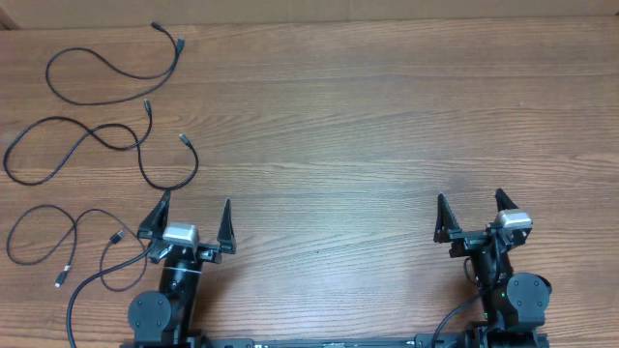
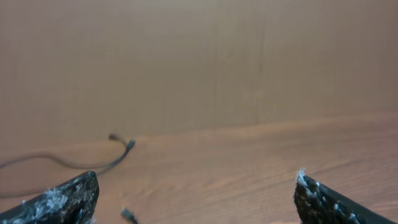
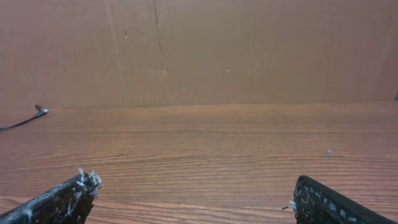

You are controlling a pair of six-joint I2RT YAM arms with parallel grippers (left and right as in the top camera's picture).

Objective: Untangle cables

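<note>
Three thin black cables lie apart on the wooden table's left side in the overhead view: a far one [image 1: 116, 70], a middle one [image 1: 58, 119] and a near one [image 1: 41, 208]. Each is in loose loops with small plugs at the ends. My left gripper [image 1: 194, 213] is open and empty, just right of the near cable's plug. My right gripper [image 1: 472, 208] is open and empty at the near right. The left wrist view shows a cable [image 2: 93, 167] and a plug [image 2: 129, 215] between the open jaws [image 2: 196, 199]. The right wrist view shows a cable end [image 3: 25, 120] at far left, beyond its open jaws [image 3: 196, 199].
A thicker black wire [image 1: 97, 280] runs from the left arm's base near the near cable. A brown wall [image 3: 249, 50] rises at the table's far edge. A small speck [image 3: 328, 152] lies on the wood at the right.
</note>
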